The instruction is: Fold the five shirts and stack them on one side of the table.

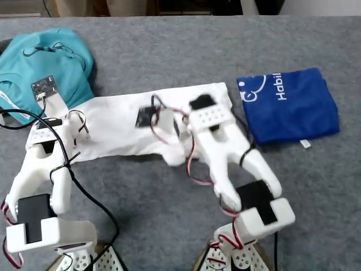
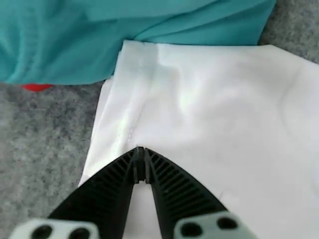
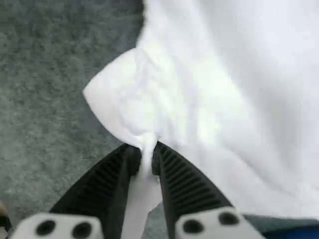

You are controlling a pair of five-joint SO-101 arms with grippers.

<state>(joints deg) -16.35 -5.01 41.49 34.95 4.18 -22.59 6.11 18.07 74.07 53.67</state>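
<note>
Wrist views catch right gripper [image 3: 147,152] pinching a white shirt [image 1: 118,127] fold, left gripper [image 2: 140,167] fingers pressed together over its hem; overhead adds blue shirt [image 1: 290,104] lying apart.

The desk [image 1: 169,51] wears a grey, felt-like cover with a mottled nap, and bare stretches of it show in the high view at 12 o'clock, at 3 o'clock and at 6 o'clock. Past the desk's far edge runs a narrow strip of the room: tan upright pieces [image 1: 127,7] at about 11 o'clock, a dark gap [image 1: 197,5] at 12 o'clock and a pale surface [image 1: 333,7] toward 1 o'clock. A small red patch [image 2: 37,87] lies on the grey cover, too little showing to tell what it is.
</note>
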